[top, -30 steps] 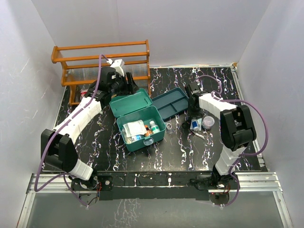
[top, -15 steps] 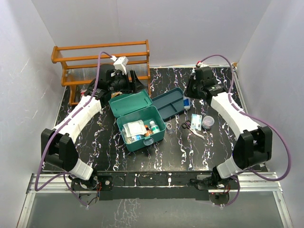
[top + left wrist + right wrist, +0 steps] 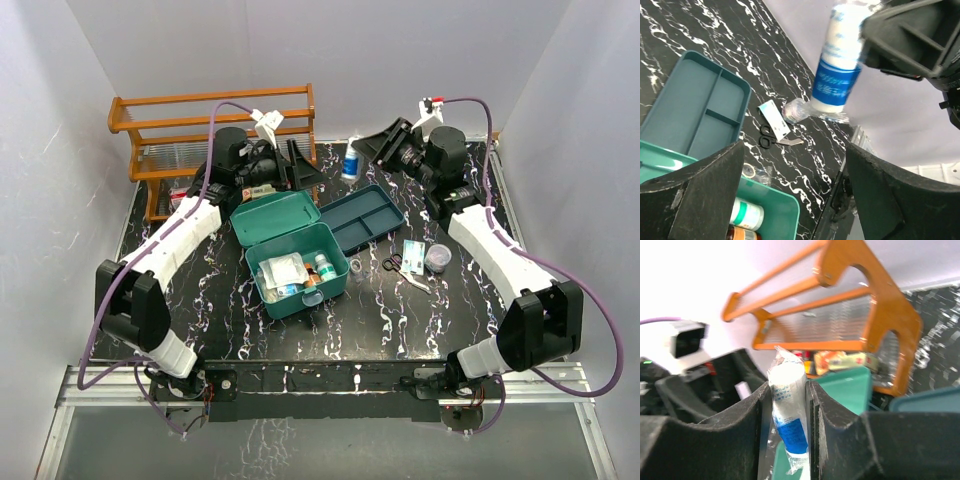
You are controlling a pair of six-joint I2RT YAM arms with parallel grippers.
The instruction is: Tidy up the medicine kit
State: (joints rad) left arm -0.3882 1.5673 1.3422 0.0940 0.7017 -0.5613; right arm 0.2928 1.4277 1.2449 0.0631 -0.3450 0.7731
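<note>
1. Black marble-patterned tabletop (image 3: 400,320) with white veins fills my overhead view. White walls close it in on three sides, and both arm bases sit at the near edge.
2. Closest to me, left of centre, the teal-green rectangular plastic medicine kit (image 3: 300,305) stands open. Its hinged lid (image 3: 275,218) is thrown back toward the far side. Inside I can make out a white sachet (image 3: 283,268) and a few small bottles (image 3: 322,268).
3. Right of the kit lie small black-handled scissors (image 3: 393,265), a pale rectangular packet (image 3: 414,249) and a clear plastic-wrapped round item (image 3: 437,257), all near one another.
4. Just beyond the kit, beside the lid's right end, sits a darker blue-teal shallow plastic tray (image 3: 365,215) with dividers.
5. Behind the lid, the left gripper (image 3: 300,168) hovers above the table with its fingers spread wide.
6. Opposite it, the right gripper (image 3: 789,390) is raised past the tray's far edge. It pinches a white cylindrical bottle with a blue label (image 3: 351,162), which hangs in the air between the two grippers.
7. Farthest back on the left, a brown wooden slatted rack (image 3: 215,130) stands against the rear wall.
</note>
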